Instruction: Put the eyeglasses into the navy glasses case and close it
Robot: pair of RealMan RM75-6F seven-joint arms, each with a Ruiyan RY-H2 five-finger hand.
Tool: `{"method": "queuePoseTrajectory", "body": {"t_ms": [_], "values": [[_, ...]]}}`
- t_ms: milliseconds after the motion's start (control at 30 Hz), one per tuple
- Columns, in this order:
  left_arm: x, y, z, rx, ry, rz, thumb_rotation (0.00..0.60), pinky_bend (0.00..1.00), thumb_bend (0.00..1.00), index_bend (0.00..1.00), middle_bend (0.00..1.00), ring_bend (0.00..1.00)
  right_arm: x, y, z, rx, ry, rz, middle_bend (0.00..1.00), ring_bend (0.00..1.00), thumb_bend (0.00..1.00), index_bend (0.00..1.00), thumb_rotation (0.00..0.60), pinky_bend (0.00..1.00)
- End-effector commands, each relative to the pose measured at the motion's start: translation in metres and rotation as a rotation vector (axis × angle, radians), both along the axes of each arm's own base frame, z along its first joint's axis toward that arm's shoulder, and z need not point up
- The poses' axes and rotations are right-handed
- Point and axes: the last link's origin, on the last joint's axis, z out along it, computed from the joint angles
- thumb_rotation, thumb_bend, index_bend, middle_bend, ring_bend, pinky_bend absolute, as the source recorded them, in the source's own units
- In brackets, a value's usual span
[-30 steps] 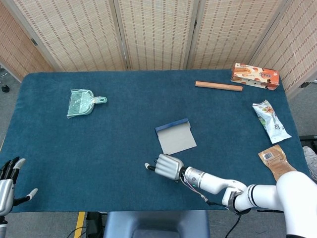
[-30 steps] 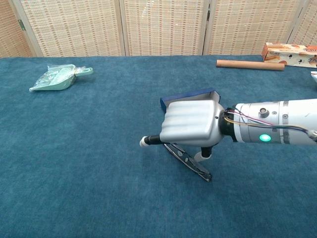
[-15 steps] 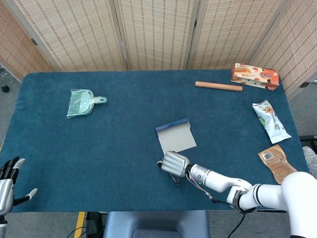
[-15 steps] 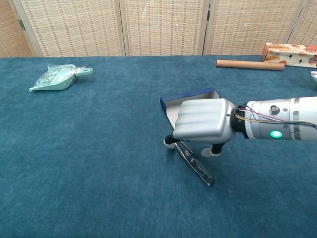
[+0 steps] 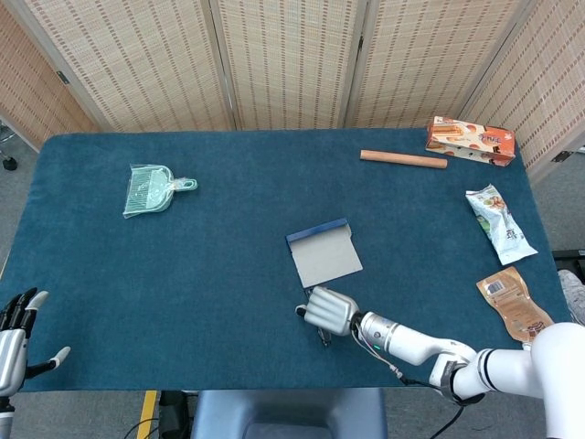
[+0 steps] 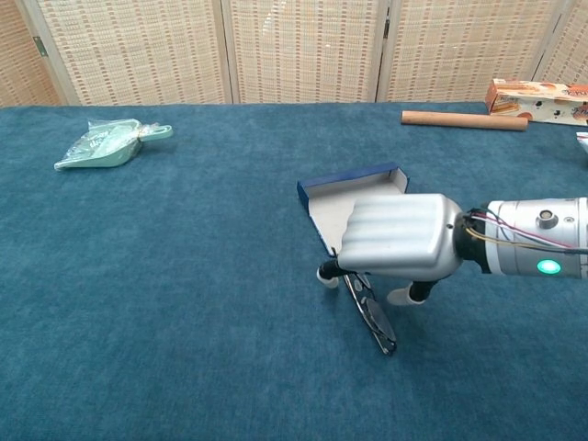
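Now shifted rightward over the eyeglasses (image 6: pixel 371 312), right hand (image 6: pixel 397 246) curled down around them, grip unconfirmed. Still on desk (image 6: pixel 184 276), just before open navy glasses case (image 6: pixel 354 186). Lift next, probably.

Woven-reed folding screens (image 5: pixel 283 59) behind blue-carpeted table (image 5: pixel 228 256); grey floor (image 5: pixel 14 197) at left w/ yellow line.

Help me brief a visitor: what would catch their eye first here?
The silver right hand at the table's near edge, curled down over dark eyeglasses lying on the blue cloth. Just behind it lies the open navy glasses case. A green dustpan sits far left.
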Motion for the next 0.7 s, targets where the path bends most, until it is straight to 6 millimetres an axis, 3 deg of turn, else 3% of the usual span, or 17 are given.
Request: {"method": "queuePoseTrajectory", "body": {"t_ms": [33,200,700], "values": [[0.0,0.0,0.0,-0.002,0.0,0.001,0.6,0.2,0.19,0.14,0.1,0.1,-0.004,0.002,-0.004,0.002,-0.01,0.001,0.99,1.0,0.29,0.29,0.6,0.97],[0.001,0.0,0.0,-0.001,0.001,-0.001,0.6,0.2,0.19,0.14,0.1,0.1,-0.007,0.001,-0.009,-0.008,-0.049,0.014,1.0,1.0,0.36,0.33,0.6,0.97],[0.0,0.0,-0.001,-0.006,0.002,0.003,0.6,0.2,0.19,0.15,0.1,0.1,-0.012,0.005,-0.019,-0.022,-0.125,0.024,1.0,1.0,0.4,0.45,0.6,0.97]]}}
